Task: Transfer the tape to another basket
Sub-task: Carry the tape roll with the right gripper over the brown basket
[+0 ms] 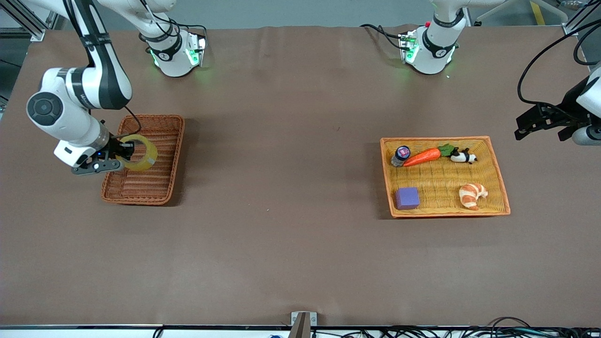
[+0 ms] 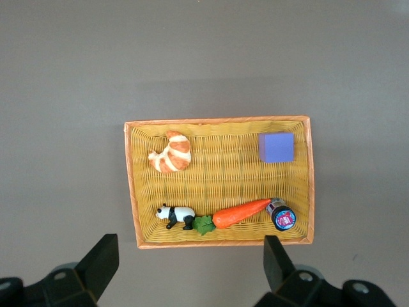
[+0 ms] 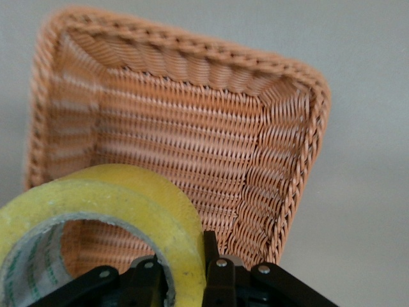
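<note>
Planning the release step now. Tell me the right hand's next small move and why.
Probably lower a little, then open. The right hand is shut on the tape, one finger through its hollow centre, holding it over the basket, apparently above the weave. The left hand waits open above the orange tray.

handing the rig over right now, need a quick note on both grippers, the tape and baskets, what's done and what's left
Right gripper: shut on the tape, one finger inside the ring and one outside, holding it over the reddish-brown basket at the right arm's end of the table.
Left gripper: open, holds nothing, waits above the table beside the orange tray.
Orange tray holds a purple cube, croissant, carrot, panda figure and small bottle.
Done: tape is gripped and is over the basket.
Left: whether it rests on the basket floor cannot be told; lower it if needed, open the fingers and pull the arm away.
</note>
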Controlling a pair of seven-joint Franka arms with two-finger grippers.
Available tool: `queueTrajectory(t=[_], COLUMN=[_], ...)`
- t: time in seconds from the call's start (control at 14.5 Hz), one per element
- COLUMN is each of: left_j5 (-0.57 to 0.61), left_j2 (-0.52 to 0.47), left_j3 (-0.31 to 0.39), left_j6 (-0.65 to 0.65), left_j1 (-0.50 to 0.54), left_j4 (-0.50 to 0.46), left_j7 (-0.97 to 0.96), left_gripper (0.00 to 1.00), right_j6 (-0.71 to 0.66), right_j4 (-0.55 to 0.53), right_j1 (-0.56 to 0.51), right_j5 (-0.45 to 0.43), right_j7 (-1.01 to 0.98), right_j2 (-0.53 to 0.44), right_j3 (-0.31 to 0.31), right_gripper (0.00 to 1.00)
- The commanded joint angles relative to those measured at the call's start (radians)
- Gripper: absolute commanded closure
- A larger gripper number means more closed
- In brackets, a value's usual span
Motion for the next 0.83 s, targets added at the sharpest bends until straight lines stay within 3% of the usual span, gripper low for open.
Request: queueTrajectory(t=[0.0,0.21,0.34,0.41,0.55,0.76], left_j5=[0.02,0.018,0.018,0.018,0.018,0.017], left_j2=[0.009,0.009,0.009,0.009,0.009,0.011], left_j3=[-0.006,-0.006,-0.008,-0.006,-0.006,-0.008], left_j6=[-0.006,-0.008,-0.008,-0.008,-0.008,-0.008], left_j1=[0.0,0.0,0.0,0.002,0.0,0.0], left_j4=[0.015,0.027,0.027,0.027,0.029,0.029], left_j7=[-0.039,-0.037,-0.036,-0.023,-0.034,-0.036], left_gripper=[0.0,0.0,0.0,0.0,0.0,0.0], right_j6=[0.14,0.297,0.326,0.325,0.311,0.184], right_j4=[-0.13,-0.182,-0.181,-0.181,-0.17,-0.028], right_j1=[0.003,0.004,0.004,0.004,0.004,0.004], right_j5=[0.028,0.028,0.026,0.026,0.026,0.026], right_j7=[-0.053,-0.053,-0.055,-0.055,-0.05,-0.044], right_j2=[-0.028,0.052,0.091,0.091,0.085,0.025], right_j3=[-0.045,-0.045,-0.046,-0.046,-0.046,-0.045], right_gripper=[1.0,0.98,0.92,0.75,0.0,0.0])
